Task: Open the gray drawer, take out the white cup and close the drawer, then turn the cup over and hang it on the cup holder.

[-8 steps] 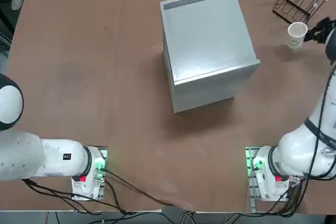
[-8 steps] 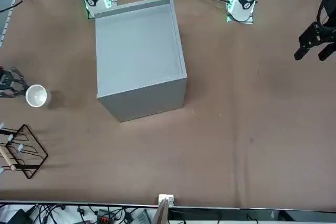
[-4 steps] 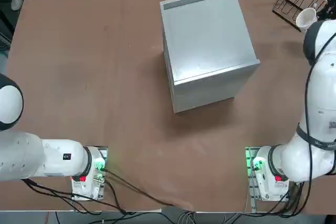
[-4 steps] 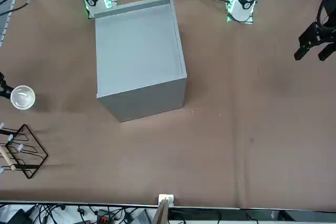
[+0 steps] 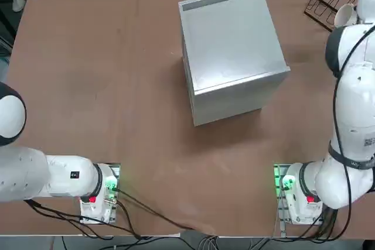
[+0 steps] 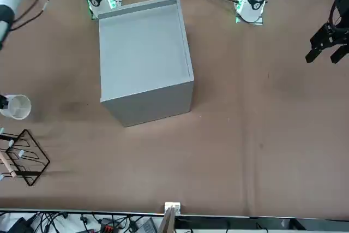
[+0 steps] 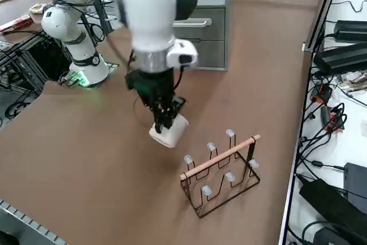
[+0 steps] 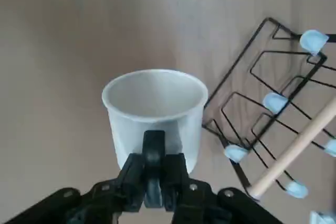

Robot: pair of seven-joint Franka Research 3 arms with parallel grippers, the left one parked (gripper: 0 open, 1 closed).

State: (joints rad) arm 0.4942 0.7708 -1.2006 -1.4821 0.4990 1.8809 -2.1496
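Right hand [image 7: 163,123]: seen clenched on the white cup [image 7: 170,131], fingers pinched on the near side in the wrist view; pointed downward in the side view.
White cup: held in the air just below the fingertips, clear of the brown surface [image 7: 86,159]; tilted, its open mouth turned toward the camera in the wrist view [image 8: 155,116].
Cup versus rack: cup is near the cup holder [image 7: 221,179], apart from it, no contact noted.
Cup holder: upright on the surface, dark wire frame, one wooden bar on top, pale-tipped pegs bare.
Gray drawer [image 7: 207,24]: seen shut, front panel flush with the cabinet, well apart from cup and hand.
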